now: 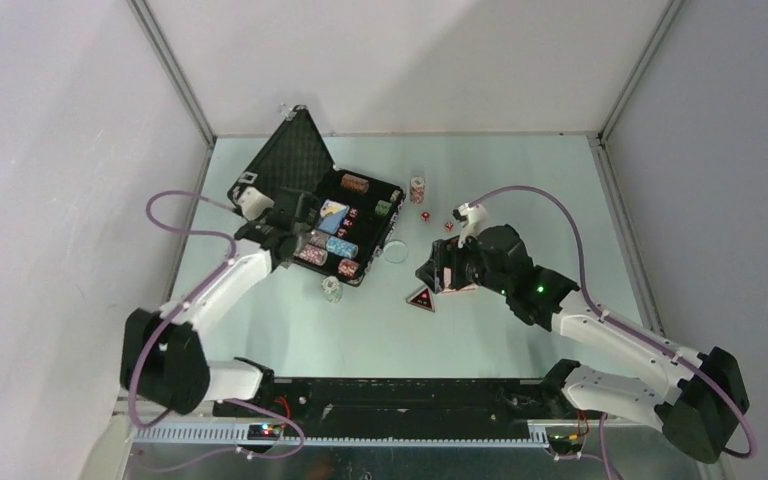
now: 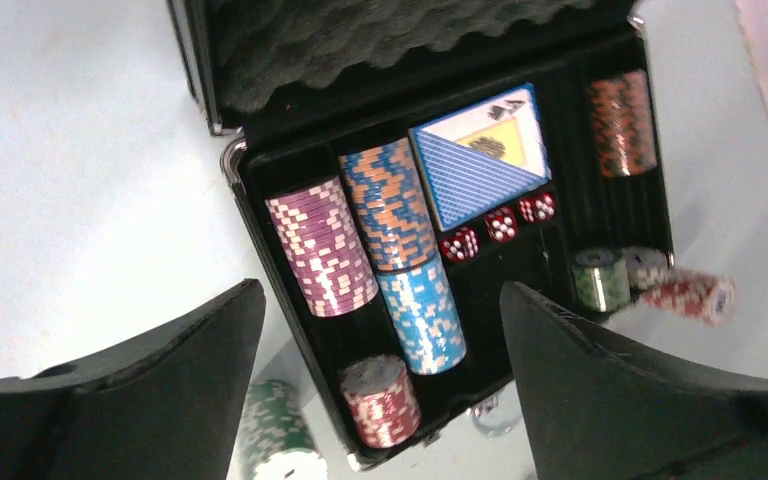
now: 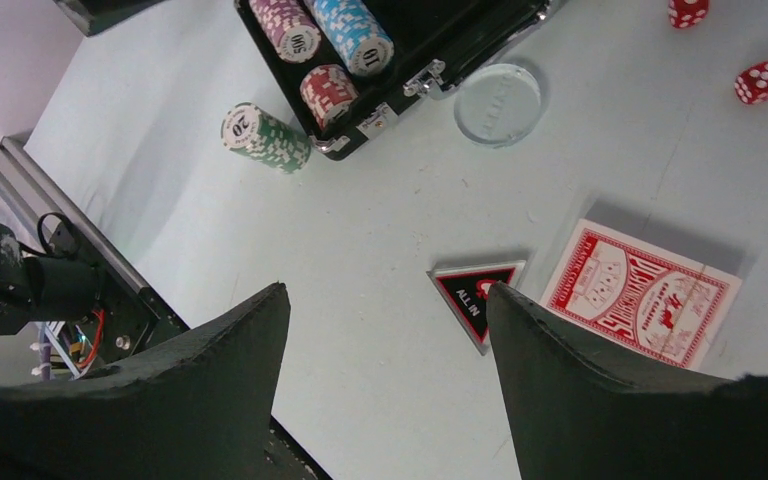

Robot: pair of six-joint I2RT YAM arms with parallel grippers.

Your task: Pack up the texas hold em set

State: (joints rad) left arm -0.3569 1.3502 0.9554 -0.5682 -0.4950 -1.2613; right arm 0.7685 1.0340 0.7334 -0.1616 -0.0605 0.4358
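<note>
Left pincer (image 2: 380,290), right pincer (image 3: 388,290) agape, empty

A pale mint table (image 1: 520,180) fills the middle of the top view, matte and lightly scuffed. White panels close it in: back wall (image 1: 410,60) at 12 o'clock, left wall (image 1: 50,150) at 9, right wall (image 1: 730,150) at 3. Grey metal posts (image 1: 175,70) rise at the corners, at 11 and 1. At 6 a black rail (image 1: 410,395) runs along the near edge, with a slotted grey duct (image 1: 360,435) just below it. The light is soft and even, and the shadows are faint.
</note>
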